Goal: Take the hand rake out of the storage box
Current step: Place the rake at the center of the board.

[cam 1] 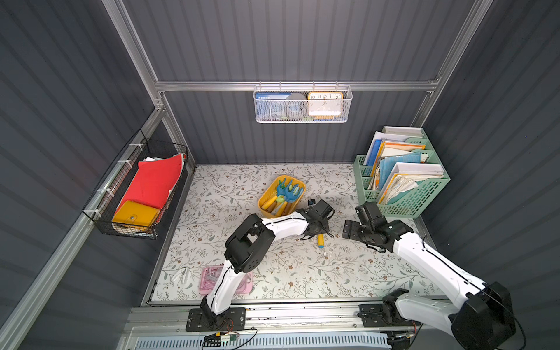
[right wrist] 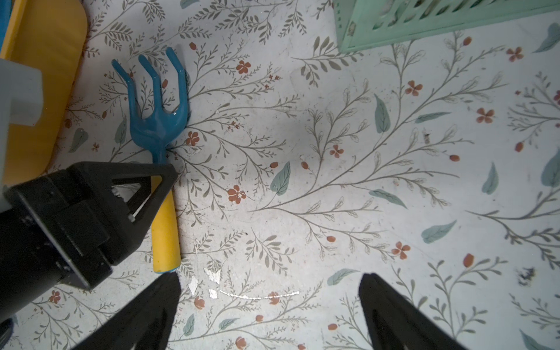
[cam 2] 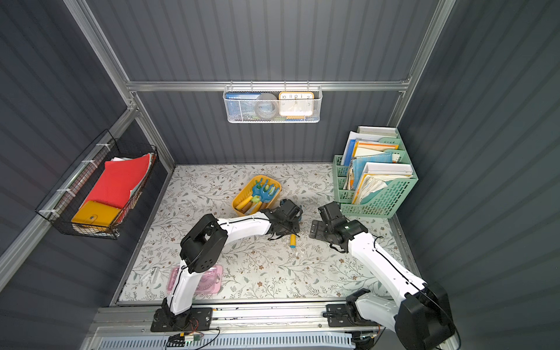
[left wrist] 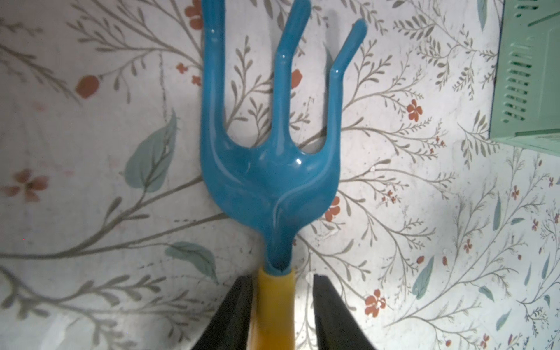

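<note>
Blue-headed and yellow-handled, the hand rake (left wrist: 269, 181) is lying flat on the floral table covering (left wrist: 91, 181). It is outside the storage box (cam 1: 264, 202) and near that tub's front end. In the right wrist view the three tines are pointing away from the handle across the table. The tub's mustard-yellow wall is sitting to one side of them with a strip of patterned covering between.

The left gripper (left wrist: 282, 277) is straddling the upper end of the yellow handle, just behind the spot where the blue neck is entering it. Its jaws are standing partly open. One finger (left wrist: 236, 309) is sitting against or almost against the handle, and which of the two cannot be told. The other finger (left wrist: 333, 309) is leaving a clear strip of table showing between itself and the handle, so the rake is not being clamped. In both top views the handle's butt end is poking out from under the left wrist toward the front of the table.

The right gripper (right wrist: 269, 276) is hovering over bare covering close to that butt end. Its jaws are spread wide and are holding nothing. In both top views it is sitting between the left wrist and the green file holder (cam 1: 409, 201), which is standing at the table's right rear corner.

Inside the storage box, other garden tools (cam 1: 289, 191) with blue heads and yellow handles are resting with their heads toward the back wall.
</note>
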Motion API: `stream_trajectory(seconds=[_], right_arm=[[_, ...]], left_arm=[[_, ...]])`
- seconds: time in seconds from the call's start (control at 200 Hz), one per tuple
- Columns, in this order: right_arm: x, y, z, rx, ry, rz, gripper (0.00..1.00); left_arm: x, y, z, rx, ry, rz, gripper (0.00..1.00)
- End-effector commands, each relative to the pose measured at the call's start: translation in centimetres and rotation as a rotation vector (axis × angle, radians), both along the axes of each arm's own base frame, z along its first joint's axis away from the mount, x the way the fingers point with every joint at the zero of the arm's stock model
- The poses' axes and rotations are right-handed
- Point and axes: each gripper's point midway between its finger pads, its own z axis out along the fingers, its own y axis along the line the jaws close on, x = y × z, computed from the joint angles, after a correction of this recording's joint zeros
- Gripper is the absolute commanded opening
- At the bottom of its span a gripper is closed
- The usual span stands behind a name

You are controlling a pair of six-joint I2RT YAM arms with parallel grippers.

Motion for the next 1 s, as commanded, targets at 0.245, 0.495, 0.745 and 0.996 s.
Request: stream_trajectory(seconds=[0.245, 0.495, 0.745, 0.996], right_arm=[[-0.2, 0.1, -0.6, -0.001, 0.022, 0.011, 0.97], [-0.3, 0.8, -1.1, 0.020, 0.046, 0.039, 0.97], [-0.1, 1.2, -1.1, 0.037, 0.051, 0.045, 0.96], [0.1, 1.7, -0.9, 0.046, 0.052, 0.056, 0.96]], left_arm=[[2.6, 3.6, 6.4, 0.098, -0.122, 0.025, 0.46], [6.9, 10.5, 11.5, 0.168, -0.229, 0.100, 0.48], [9.3, 16.8, 11.6, 0.376, -0.250, 0.110, 0.45], [9.3, 18.7, 9.3, 0.568, -0.219, 0.034, 0.44]])
